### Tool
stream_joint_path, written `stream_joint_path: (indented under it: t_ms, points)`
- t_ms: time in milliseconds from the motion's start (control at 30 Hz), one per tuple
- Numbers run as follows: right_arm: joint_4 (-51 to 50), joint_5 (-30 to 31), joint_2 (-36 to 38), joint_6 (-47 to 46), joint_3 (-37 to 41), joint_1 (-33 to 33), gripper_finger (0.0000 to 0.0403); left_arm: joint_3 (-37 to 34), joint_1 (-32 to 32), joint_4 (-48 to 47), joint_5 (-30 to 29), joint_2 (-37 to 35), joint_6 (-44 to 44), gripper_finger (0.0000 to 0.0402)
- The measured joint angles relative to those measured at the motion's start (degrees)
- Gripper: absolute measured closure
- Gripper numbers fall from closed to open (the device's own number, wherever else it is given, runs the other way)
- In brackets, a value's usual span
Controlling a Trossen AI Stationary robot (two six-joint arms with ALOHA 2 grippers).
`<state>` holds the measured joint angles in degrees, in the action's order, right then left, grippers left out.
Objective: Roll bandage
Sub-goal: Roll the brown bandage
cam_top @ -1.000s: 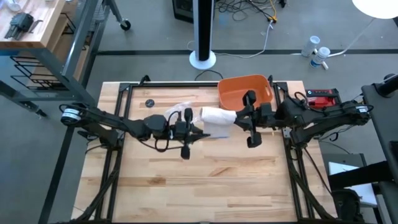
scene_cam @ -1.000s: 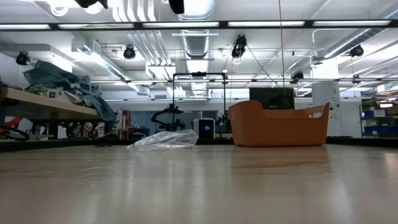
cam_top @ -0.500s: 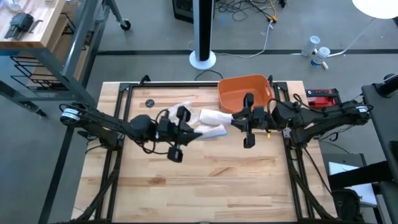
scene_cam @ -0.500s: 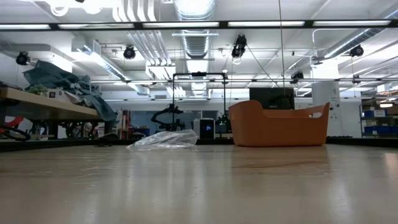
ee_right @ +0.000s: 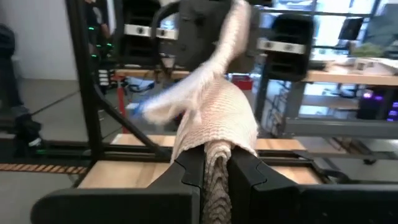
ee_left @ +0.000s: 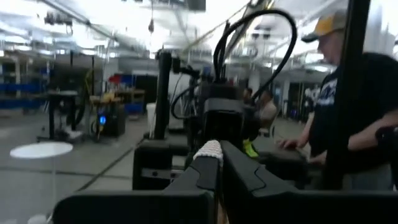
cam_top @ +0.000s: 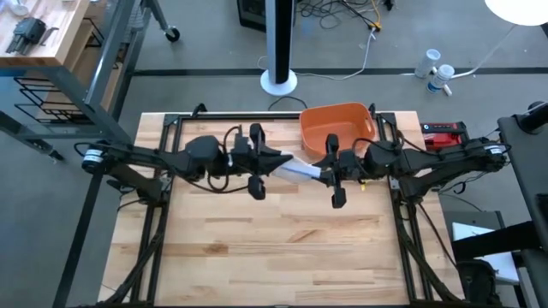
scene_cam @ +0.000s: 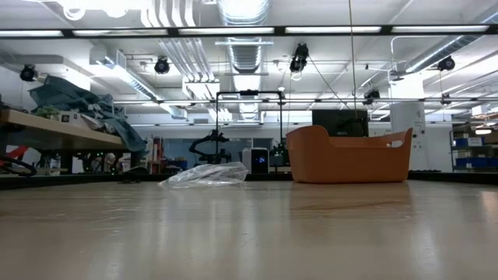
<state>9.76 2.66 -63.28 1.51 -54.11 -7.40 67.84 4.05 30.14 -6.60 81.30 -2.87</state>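
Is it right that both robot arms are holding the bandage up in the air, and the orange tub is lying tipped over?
Not quite. The orange tub stands upright, as the low view shows. The rest holds: the left gripper and right gripper both hold the bandage above the table.

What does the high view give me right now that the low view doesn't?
Only the high view shows both arms raised over the table, the left gripper and right gripper each shut on an end of the bandage stretched between them. Only the low view shows the clear plastic wrapper and the room behind. Both show the orange tub at the table's far edge and the wooden table.
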Motion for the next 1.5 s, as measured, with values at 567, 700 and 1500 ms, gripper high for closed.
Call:
stream_joint_path:
  t_ms: [567, 700, 1500]
  points:
    - [-0.81, -5.01, 0.3, -0.86, 0.09, -0.13, 0.0379, 1.77, -1.33, -8.12, -8.42, -0.25, -2.56, 0.0277]
    - [-1.28, -6.15, 0.3, -1.04, 0.11, -0.15, 0.0379, 1.77, -1.38, -8.46, -8.42, -0.47, -3.3, 0.0238]
    - [-4.17, -12.11, 2.04, -1.23, 0.17, -0.61, 0.0379, 1.79, -2.95, -22.65, -5.44, -1.91, -0.08, 0.0184]
